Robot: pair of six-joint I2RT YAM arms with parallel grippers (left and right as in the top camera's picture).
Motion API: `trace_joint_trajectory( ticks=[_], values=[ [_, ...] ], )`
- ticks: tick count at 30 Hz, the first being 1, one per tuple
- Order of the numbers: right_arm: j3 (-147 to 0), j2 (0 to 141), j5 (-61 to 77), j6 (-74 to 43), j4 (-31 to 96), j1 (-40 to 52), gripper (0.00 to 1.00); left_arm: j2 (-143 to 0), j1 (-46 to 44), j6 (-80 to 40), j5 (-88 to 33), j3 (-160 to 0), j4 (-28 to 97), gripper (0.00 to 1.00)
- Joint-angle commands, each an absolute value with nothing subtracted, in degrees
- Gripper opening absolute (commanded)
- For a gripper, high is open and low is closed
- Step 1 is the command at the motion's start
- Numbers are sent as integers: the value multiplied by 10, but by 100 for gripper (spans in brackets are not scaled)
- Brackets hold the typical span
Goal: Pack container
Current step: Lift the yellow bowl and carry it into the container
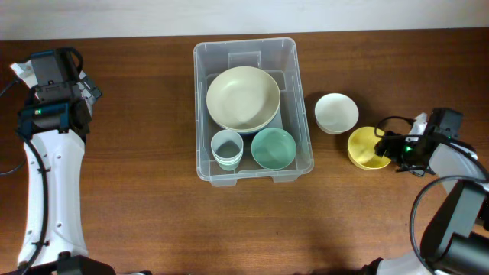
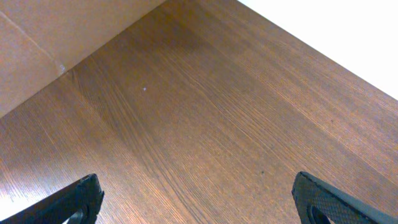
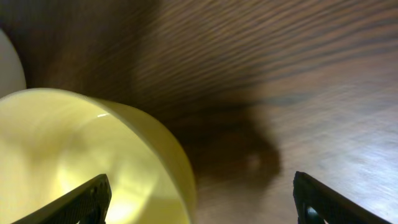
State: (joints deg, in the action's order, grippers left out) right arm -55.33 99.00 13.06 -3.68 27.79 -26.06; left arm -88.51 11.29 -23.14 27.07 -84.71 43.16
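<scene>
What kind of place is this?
Probably a robot lab, not a kitchen: a left arm and right arm sit at a wooden table, with a clear container of bowls between them.

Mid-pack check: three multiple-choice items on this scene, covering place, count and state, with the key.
1. The yellow bowl sits: A) on the table, right of the container; B) inside the container; C) at the table's left edge.
2. Bowls outside the container: A) none; B) two; C) four.
3. The right tool is: A) shut on the yellow bowl; B) shut on nothing; C) open.
Key: A, it stands on the wood right of the container; B, the white bowl and the yellow one; C, the wrist view shows it spread wide.
</scene>
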Motion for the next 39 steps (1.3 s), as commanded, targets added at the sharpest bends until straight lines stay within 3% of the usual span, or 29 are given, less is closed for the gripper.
trace_joint_trajectory(
  ticks=[1,5,10,14,15,25,31,39],
  values=[
    [-552,1007,185,8,267,-262,89,-884,117,-227,279,-853,432,99],
    [-552,1026,182,9,254,-262,86,-884,117,-227,279,-853,432,99],
    [-552,1044,176,9,246,-262,66,-884,117,-227,279,-853,432,99],
    [-552,1053,174,8,244,-263,22,-884,117,-227,279,-853,432,99],
    [-552,1053,174,8,244,-263,4,-884,117,-227,279,-853,432,99],
    [-578,1018,246,16,286,-295,4,-884,117,-227,279,-853,432,99],
    [-586,916,406,28,298,-325,3,-884,117,-227,279,-853,432,99],
    [-587,765,411,9,302,-277,4,-884,117,-227,279,-853,432,99]
  ],
)
